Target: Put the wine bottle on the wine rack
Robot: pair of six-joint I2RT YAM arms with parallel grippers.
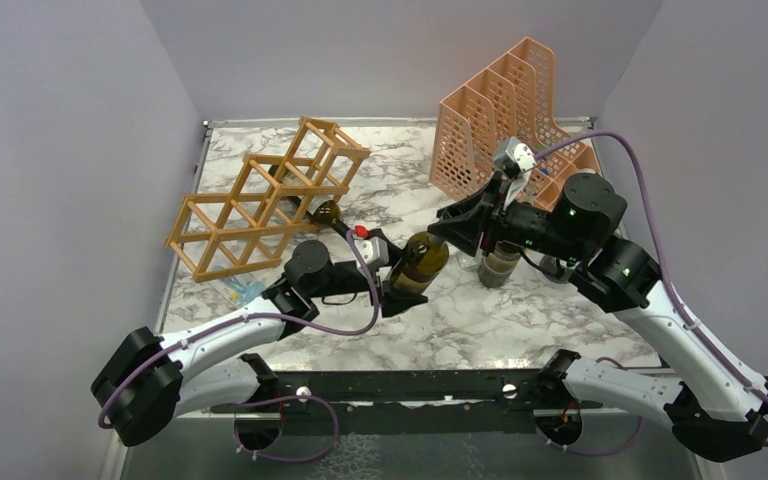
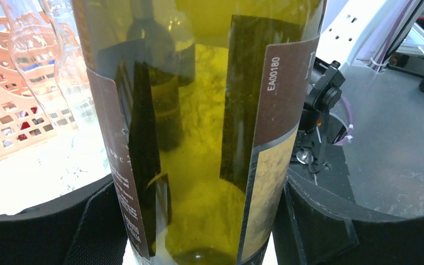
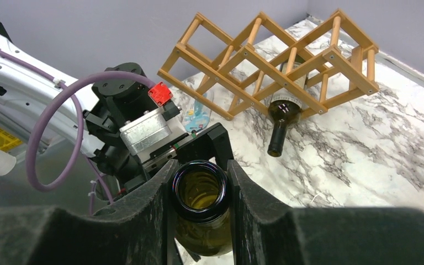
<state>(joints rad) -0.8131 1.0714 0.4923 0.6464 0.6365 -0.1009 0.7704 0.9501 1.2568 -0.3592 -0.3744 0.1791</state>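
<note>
- Wine bottle: green see-through glass, looks empty. It is held up a bit tilted above the middle of the worktop, btw the 2 arms.
- R gripper: fingers pinch the neck just under the mouth, one on each side. Firm hold.
- L gripper: fingers sit on either side of the fat body, low down by the label. Can't tell if they press it or just sit close.
- Feel: prob hard, smooth, slippy glass that breaks if dropped. Empty, so not v heavy.
- Best hold, I think: the fat body for carrying, the neck only for steering.
- Wine rack: off to the left, well apart from the bottle. One dark bottle lies in a cell; other cells look free.
</note>
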